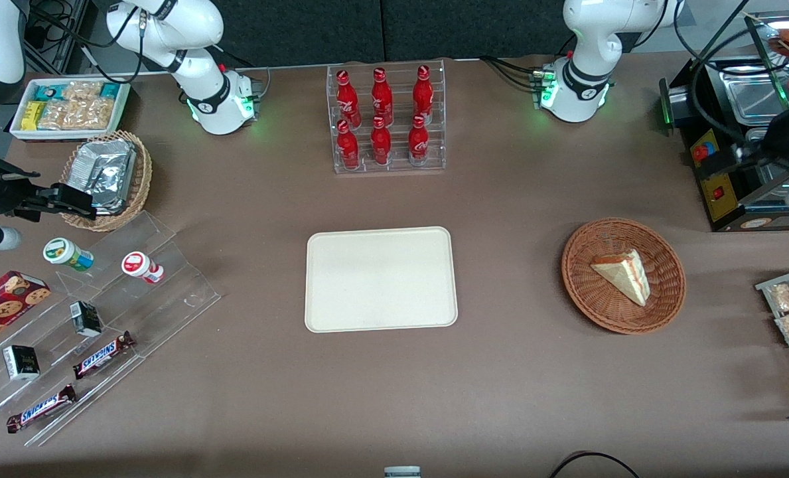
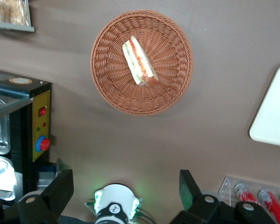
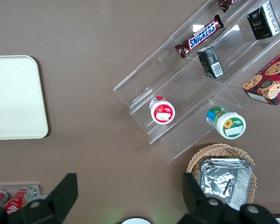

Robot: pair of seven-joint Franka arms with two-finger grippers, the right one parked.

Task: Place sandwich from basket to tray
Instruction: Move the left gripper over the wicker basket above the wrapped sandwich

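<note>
A: Where's the sandwich (image 1: 623, 273)?

B: In the basket (image 1: 580, 279), right part of the front frame, lying on its side, roughly centred in the bowl. Nothing touching it.

A: Tray (image 1: 381, 279)?

B: Centre of the front frame, bare, well apart from the basket.

A: Gripper (image 2: 123, 191)?

B: High above the surface, looking down on the basket. The jaws are spread wide and holding nothing; both fingers (image 2: 60, 186) show dark in the wrist view with a white robot arm's base between them. In the front frame the arm's end is at the right edge, over the metal appliance (image 1: 732, 133).

A: So pickup not started. Risks?

B: The wedge looks soft, so a hard squeeze could crush the bread or push filling out. It sits at an angle in the bowl, so if the jaws don't line up across its flat faces they could catch a corner and it could twist or drop. The basket looks light, and a low approach could clip the rim and shove it. The bottle rack (image 1: 386, 119) is above the tray in frame; I judge it clear of the carry path.
</note>
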